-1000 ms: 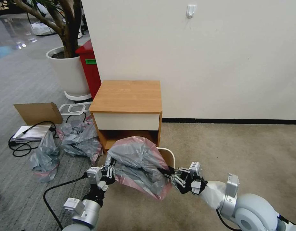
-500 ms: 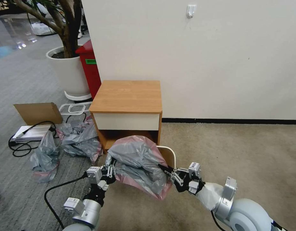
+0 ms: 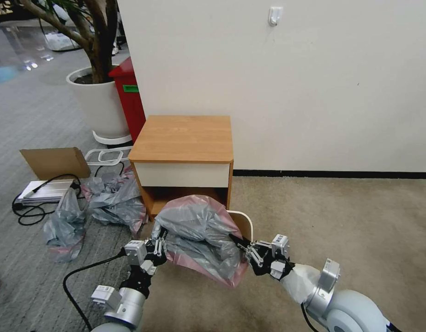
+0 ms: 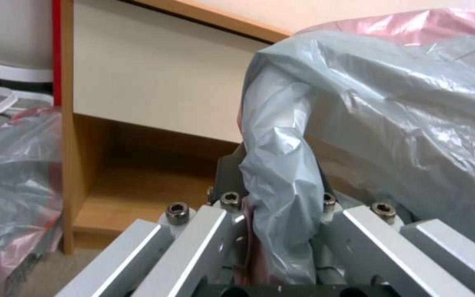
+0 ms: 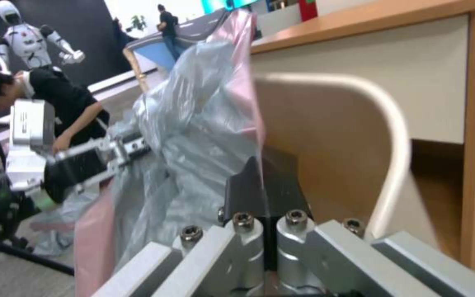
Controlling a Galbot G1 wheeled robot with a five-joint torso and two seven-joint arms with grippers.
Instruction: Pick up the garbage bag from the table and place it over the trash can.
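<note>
The left tool [image 3: 158, 246] is closed on a bunched fold of the bag [image 3: 199, 230], which the left wrist view shows pinched between its fingers [image 4: 232, 206]. The right tool [image 3: 243, 249] is closed too, nipping the bag's pink edge at the other side, just beside the bin's exposed rim [image 3: 244, 216]. Between them the bag hangs puffed and crumpled over the bin, covering most of it but not stretched flat, with only that far right corner of rim bare. The likeliest trouble, as I judge it, is the thin film: pulled apart too hard it may tear at either pinch or slip free, and the left grip holds a thick wad, not a clean edge, so the mouth may not open evenly. A light bin could also tip or slide if the film catches its rim and drags. Room is tight behind, since the bin stands right against the counter [image 3: 183, 138], in front of its lower shelf. To the left, other bags [image 3: 113, 198] lie near on the floor; to the right and toward the robot the carpet [image 3: 342, 216] gives free space.
</note>
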